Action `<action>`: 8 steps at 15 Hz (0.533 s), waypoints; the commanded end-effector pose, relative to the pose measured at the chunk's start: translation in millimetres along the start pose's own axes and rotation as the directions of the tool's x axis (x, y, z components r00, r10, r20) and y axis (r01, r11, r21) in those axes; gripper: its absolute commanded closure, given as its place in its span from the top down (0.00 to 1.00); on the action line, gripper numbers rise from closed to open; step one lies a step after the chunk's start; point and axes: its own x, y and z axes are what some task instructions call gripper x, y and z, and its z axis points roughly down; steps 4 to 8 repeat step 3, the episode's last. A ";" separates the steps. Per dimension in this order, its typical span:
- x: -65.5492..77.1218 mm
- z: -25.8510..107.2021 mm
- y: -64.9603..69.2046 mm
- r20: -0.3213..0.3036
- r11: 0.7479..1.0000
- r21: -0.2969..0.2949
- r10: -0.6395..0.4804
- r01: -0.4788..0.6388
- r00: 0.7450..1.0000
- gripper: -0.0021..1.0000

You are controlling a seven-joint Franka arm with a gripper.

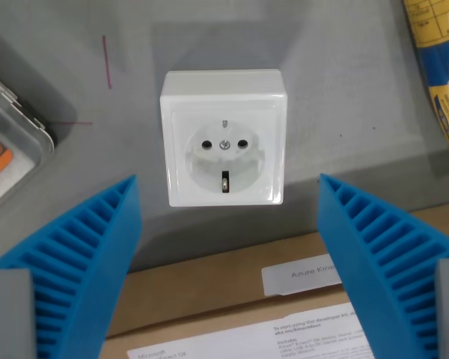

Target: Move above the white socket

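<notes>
Gaping blue fingers (82,262) flank white socket (223,138), untouched.

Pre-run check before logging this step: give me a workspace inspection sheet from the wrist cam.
Surface: grey tabletop, thin red marks at the wrist view's left.
Job's things: white socket, face up, centred ahead of the gripper.
Clutter: cardboard box with labels; clear plastic case; yellow-blue package.
Grippers: gripper open, blue ribbed fingers apart, holding nothing.
Cables: nothing seen.
Surroundings: nothing seen.
</notes>
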 end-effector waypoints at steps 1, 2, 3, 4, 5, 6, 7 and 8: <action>-5.0 4.5 2.8 -0.108 0.999 0.033 0.025 -0.021 0.994 1.00; -5.0 4.9 3.0 -0.107 0.999 0.033 0.024 -0.021 0.994 1.00; -5.0 5.2 3.1 -0.106 0.999 0.033 0.024 -0.020 0.994 1.00; -5.0 5.2 3.1 -0.106 0.999 0.033 0.024 -0.020 0.994 1.00; -5.0 5.2 3.1 -0.106 0.999 0.033 0.024 -0.020 0.994 1.00; -5.0 5.2 3.1 -0.106 0.999 0.033 0.024 -0.020 0.994 1.00; -5.0 5.2 3.1 -0.106 0.999 0.033 0.024 -0.020 0.994 1.00; -5.0 5.2 3.1 -0.106 0.999 0.033 0.024 -0.020 0.994 1.00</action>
